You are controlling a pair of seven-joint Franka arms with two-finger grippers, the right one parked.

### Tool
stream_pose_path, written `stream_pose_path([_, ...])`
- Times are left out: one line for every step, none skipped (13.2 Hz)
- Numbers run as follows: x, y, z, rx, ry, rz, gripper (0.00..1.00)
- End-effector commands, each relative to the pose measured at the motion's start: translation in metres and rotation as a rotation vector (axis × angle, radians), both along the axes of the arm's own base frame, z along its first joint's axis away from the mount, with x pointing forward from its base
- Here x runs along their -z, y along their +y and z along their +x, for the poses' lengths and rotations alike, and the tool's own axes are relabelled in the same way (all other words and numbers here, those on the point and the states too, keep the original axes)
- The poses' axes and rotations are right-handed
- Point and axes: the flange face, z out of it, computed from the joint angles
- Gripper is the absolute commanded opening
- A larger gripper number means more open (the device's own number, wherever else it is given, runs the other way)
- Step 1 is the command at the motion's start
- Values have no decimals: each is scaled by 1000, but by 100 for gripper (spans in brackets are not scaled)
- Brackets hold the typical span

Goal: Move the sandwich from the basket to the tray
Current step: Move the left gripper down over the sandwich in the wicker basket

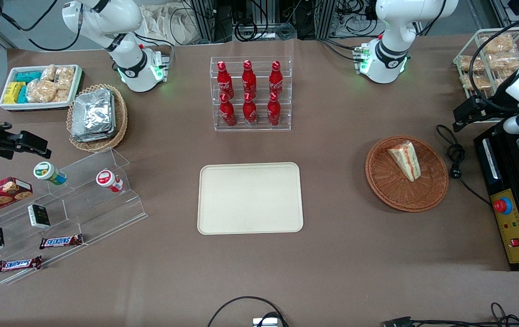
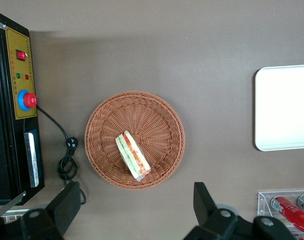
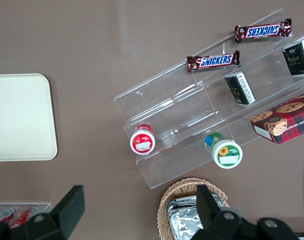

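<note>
Left gripper (image 2: 134,212) hangs high over the table, fingers (image 2: 67,205) spread wide, nothing between them. In the front view it (image 1: 464,116) sits at the working arm's end of the table, above the black cable (image 1: 454,156) and just beside the black control box (image 1: 511,213). Closest thing below it is the basket (image 2: 109,150), reddish-brown wicker, round and shallow, flat on the brown table (image 2: 191,50). The sandwich (image 2: 133,155) lies in the basket, a white-bread wedge with red and green layers facing up, clear-wrapped, resting close to the basket's middle, only slightly off it. No contact: gripper is well above both. Just beside the basket is the coiled cable with its plug (image 2: 72,144), running to the control box, which has a red round button (image 2: 29,100) on a yellow panel. Farther from the gripper, toward the parked arm's end, the tray (image 1: 250,198) lies flat, cream-beige, nothing on it, well apart from the basket. Farther from the front camera than the tray stands a clear rack of red bottles (image 1: 250,93). Farthest off, at the parked arm's end: a tan wicker basket with foil containers (image 1: 93,116), a white tray of snack packets (image 1: 41,86), and a clear stepped display (image 1: 73,204) with Snickers bars (image 1: 62,241) and small jars.
</note>
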Motion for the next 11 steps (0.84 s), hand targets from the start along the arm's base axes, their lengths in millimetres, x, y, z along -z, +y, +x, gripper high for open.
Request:
stream_pose_path([-3, 0, 0, 1, 24, -4, 100])
stream_pose_path([-2, 1, 0, 0, 33, -4, 100])
stream_pose_path([1, 1, 1, 3, 39, -1, 100])
stream_pose_path([6, 0, 5, 3, 46, -1, 100])
stream_pose_path([11, -2, 7, -9, 56, 0, 100])
stream_pose_path([21, -3, 11, -38, 75, 1, 100])
stream_pose_path([31, -5, 16, -60, 91, 3, 100])
stream_pose_path([37, -6, 18, -83, 103, 4, 100])
stream_pose_path([51, -8, 19, -98, 126, 8, 100])
stream_pose_path([62, -7, 20, -102, 140, 13, 100])
stream_pose_path([72, -7, 20, -109, 144, 18, 100])
